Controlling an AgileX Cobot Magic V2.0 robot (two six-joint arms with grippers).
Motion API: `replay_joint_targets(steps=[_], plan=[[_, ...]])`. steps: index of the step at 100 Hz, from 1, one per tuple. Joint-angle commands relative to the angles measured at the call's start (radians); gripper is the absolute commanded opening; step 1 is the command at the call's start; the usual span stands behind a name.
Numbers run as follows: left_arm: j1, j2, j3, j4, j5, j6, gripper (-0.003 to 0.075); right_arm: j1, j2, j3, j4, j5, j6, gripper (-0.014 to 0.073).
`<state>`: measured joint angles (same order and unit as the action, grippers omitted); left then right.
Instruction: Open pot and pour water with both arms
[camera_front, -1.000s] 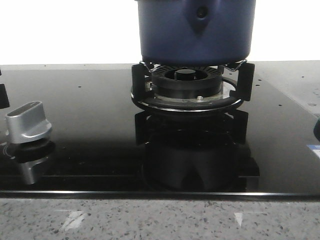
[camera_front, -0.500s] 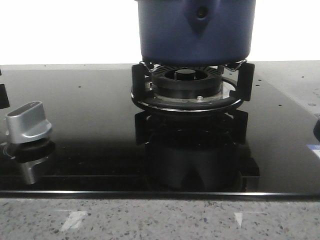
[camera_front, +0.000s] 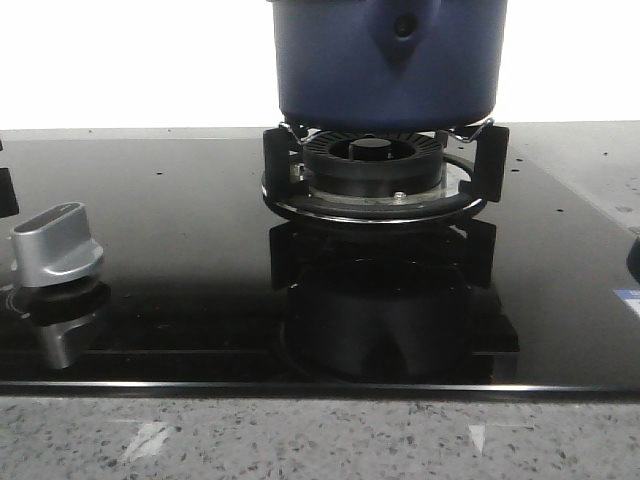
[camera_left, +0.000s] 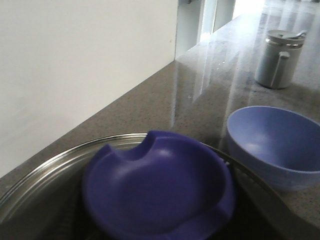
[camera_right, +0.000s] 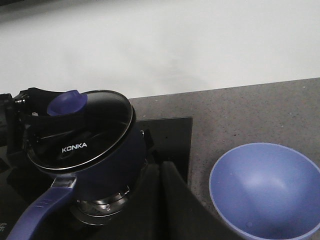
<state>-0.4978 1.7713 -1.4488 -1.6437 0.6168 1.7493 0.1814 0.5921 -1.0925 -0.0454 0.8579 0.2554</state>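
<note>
Fingers of both arms: in view, the left's around the blue lid knob, the right's together. Pot (camera_front: 390, 60) sits on burner (camera_front: 375, 175) at twelve o'clock, lid (camera_right: 82, 132) on; position shifted very slightly left, opening pending.

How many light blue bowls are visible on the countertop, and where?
1. The light blue bowl stands on the grey countertop, beside the stove to the pot's side; the left wrist view shows the same bowl. Others may lie out of frame.
</note>
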Motion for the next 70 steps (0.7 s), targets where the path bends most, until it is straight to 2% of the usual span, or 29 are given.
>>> replay_joint_targets(steps=[1, 70], plan=[[-0.005, -0.055, -0.037, -0.062, 0.013, 0.000, 0.0388, 0.003, 0.004, -0.018, -0.001, -0.080, -0.011, -0.0070], [-0.005, -0.054, -0.037, -0.069, 0.066, 0.000, 0.0388, 0.003, 0.004, -0.018, -0.001, -0.077, -0.011, -0.0070]])
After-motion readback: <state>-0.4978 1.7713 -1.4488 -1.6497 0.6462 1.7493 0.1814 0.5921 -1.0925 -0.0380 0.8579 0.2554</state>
